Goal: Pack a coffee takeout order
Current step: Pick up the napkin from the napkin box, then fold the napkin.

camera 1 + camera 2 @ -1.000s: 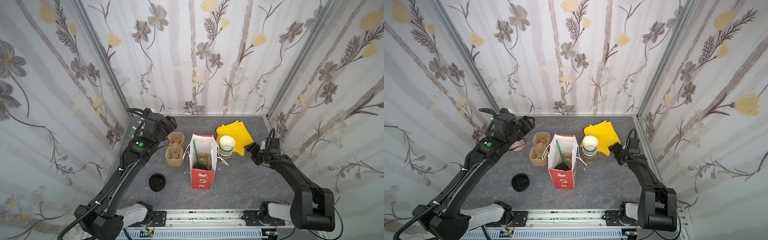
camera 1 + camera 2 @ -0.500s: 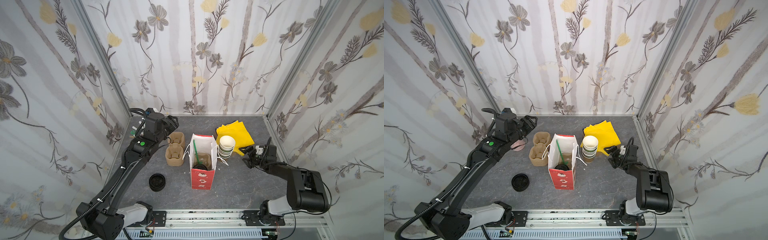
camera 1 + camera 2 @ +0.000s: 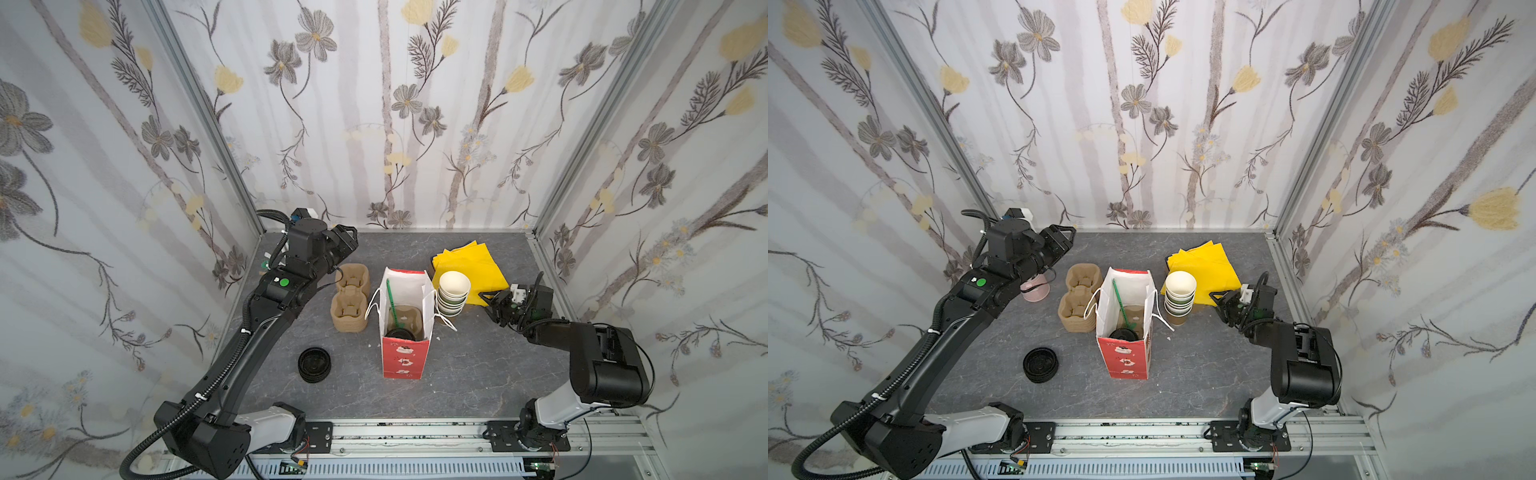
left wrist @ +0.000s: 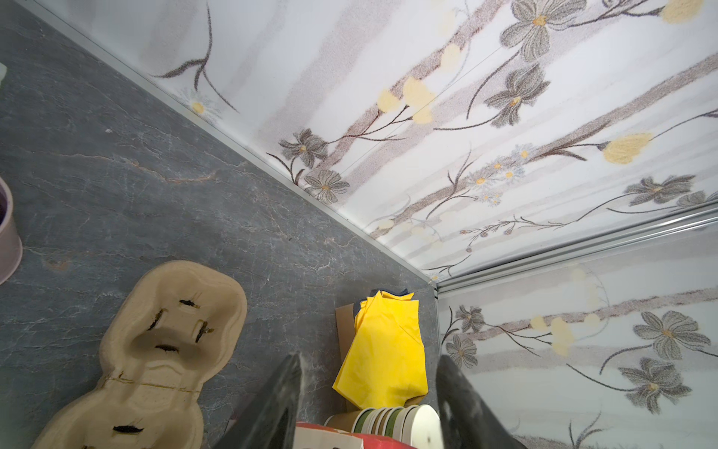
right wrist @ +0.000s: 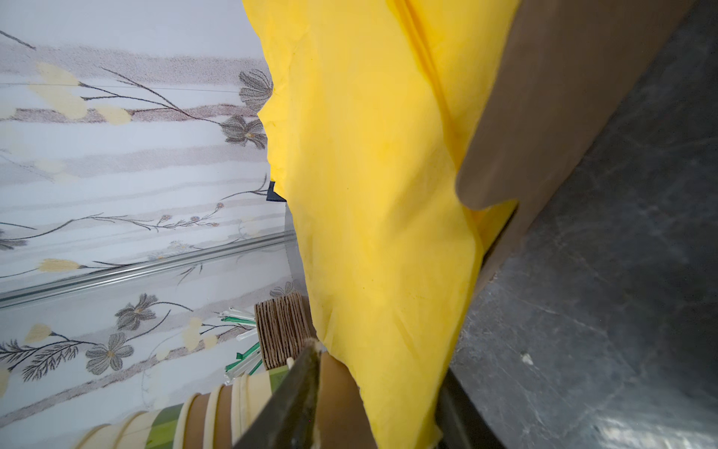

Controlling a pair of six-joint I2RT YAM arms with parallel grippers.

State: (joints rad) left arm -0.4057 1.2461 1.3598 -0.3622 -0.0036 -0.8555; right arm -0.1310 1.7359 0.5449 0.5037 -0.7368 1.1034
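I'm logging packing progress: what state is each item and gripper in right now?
Red bag: upright, mouth open.
Lidded cup: inside the bag, lid on.
Green straw: in the bag, leaning.
Yellow napkin: lying outside the bag.
Paper cups: stacked, unlidded.
Carrier stack: empty.
Spare lids: stacked on table.
Left gripper: open, empty.
Right gripper: jaws astride the napkin's corner; grip unclear.
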